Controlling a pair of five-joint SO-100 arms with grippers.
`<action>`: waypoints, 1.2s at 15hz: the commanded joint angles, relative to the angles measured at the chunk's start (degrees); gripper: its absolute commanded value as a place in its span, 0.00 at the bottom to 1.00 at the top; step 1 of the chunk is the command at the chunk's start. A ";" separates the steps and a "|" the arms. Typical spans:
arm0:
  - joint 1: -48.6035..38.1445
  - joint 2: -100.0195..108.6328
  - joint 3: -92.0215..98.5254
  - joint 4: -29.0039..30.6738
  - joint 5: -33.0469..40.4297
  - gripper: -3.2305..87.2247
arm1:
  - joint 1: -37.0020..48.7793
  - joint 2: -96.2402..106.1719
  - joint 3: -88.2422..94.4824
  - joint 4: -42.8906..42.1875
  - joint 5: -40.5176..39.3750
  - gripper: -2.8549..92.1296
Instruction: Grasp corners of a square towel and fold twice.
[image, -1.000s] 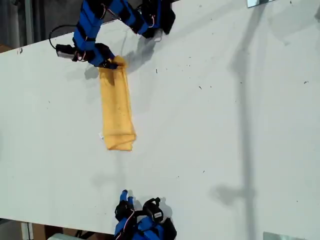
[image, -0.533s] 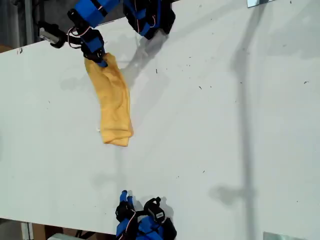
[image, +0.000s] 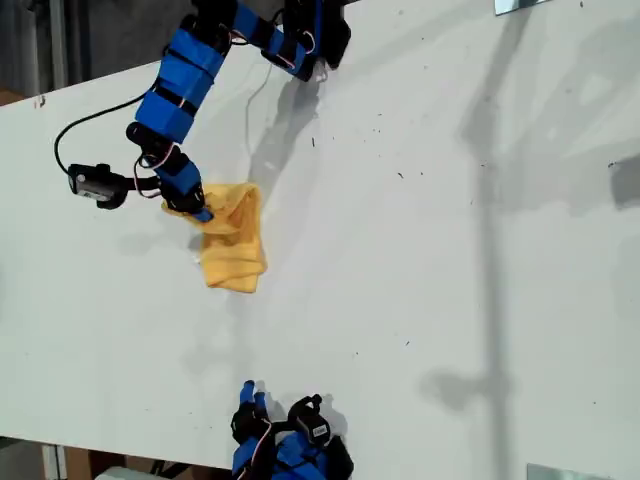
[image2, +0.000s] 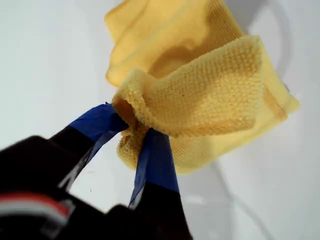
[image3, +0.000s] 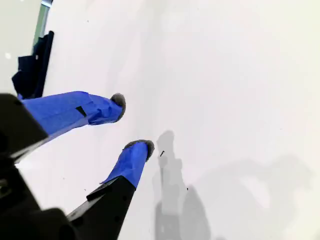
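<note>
Jaws of your first gripper (image2: 131, 131) are pinched on a bunched fold of the square towel (image2: 210, 95); the blue-taped fingers (image2: 157, 160) press into the terry from both sides in the first wrist view. In the exterior view that same gripper (image: 197, 211) sits at the towel's (image: 233, 248) upper edge, toward the exterior view's left, with its arm (image: 180, 90) reaching down from the top of that view. The cloth is doubled over itself into a short, rumpled bundle, its lower part resting on the white table (image: 450, 250) and the gripped part lifted. Which of the corners is held you cannot tell; the hem is hidden in the bunch.

Jaws of your second gripper (image3: 132, 125) stand apart, nothing between them, over bare table (image3: 225, 75). Its blue fingers (image3: 127, 162) show only white surface and shadow beyond. In the exterior view, the second gripper (image: 253, 398) lies at the bottom edge, well apart from the towel.
</note>
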 joint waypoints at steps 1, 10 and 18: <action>0.00 0.35 -0.26 0.62 0.53 0.19 | -2.37 -10.72 -16.44 -1.93 -2.90 0.03; -0.09 0.35 -0.18 0.62 0.62 0.19 | -3.52 -19.34 -18.02 -9.05 -5.89 0.29; -0.09 0.35 -0.18 0.62 0.62 0.19 | -3.96 -7.21 -17.49 -9.49 -8.09 0.30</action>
